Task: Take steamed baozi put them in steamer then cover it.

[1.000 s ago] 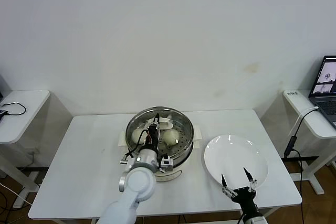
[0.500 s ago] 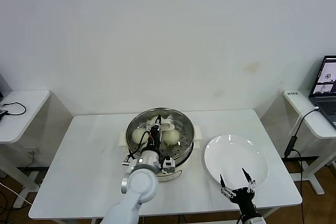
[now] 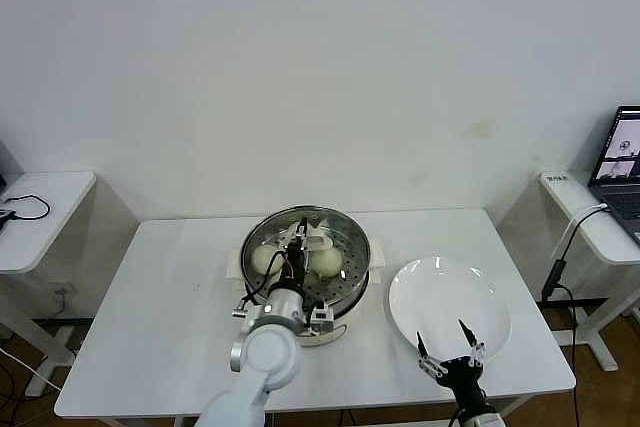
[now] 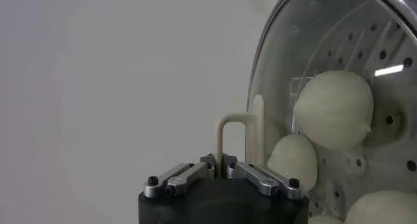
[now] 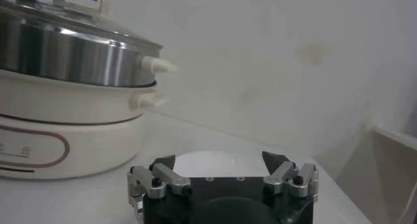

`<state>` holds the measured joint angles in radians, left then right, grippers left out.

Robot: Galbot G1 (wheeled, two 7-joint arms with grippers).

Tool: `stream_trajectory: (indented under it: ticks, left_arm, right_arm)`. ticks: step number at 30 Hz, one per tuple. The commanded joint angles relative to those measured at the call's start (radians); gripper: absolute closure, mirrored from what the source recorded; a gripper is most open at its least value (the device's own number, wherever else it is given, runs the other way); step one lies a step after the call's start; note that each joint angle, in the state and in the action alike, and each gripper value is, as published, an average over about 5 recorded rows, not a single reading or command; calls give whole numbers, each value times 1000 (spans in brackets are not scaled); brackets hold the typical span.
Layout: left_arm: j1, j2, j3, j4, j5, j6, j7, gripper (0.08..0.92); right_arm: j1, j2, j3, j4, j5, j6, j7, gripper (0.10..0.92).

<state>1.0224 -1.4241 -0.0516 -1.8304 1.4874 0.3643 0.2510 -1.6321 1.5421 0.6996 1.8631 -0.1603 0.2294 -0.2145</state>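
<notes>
The steamer (image 3: 305,282) stands at the table's middle, steel pot on a white base. The cover (image 3: 330,237), clear glass with a metal rim, lies on the steamer's rim. My left gripper (image 3: 297,250) is above it, shut on the cover's cream handle (image 4: 221,131). Through the glass I see baozi (image 3: 264,260) on the perforated tray; three show in the left wrist view (image 4: 333,108). My right gripper (image 3: 445,349) is open and empty over the near edge of the white plate (image 3: 450,292). The right wrist view shows the covered steamer (image 5: 65,56) from the side.
The white plate (image 5: 195,161) lies to the right of the steamer with nothing on it. A side table with a laptop (image 3: 622,162) stands at the far right, another side table (image 3: 40,212) at the far left. A wall is behind the table.
The left arm has shifted slightly while still holding the cover's handle. The right gripper has drifted a little to the left.
</notes>
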Motion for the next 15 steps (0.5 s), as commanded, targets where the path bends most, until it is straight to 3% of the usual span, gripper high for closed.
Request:
stream_trajectory:
  ticks: [1,9,15]
  left_arm:
    - [50,17,-1,-83,3,-12,-6,696]
    - [189,65,-3,-261,-14,-36,-30,462]
    - [384,101,-66,-445,-89,-82,-94,289]
  right_arm:
    - [-2,0,-1,5,-1,-1,0,203]
    - [-12,0,-3,15,-2,-1,-1,203]
    - [-27,-10,-6,34,2,-1,-1,203]
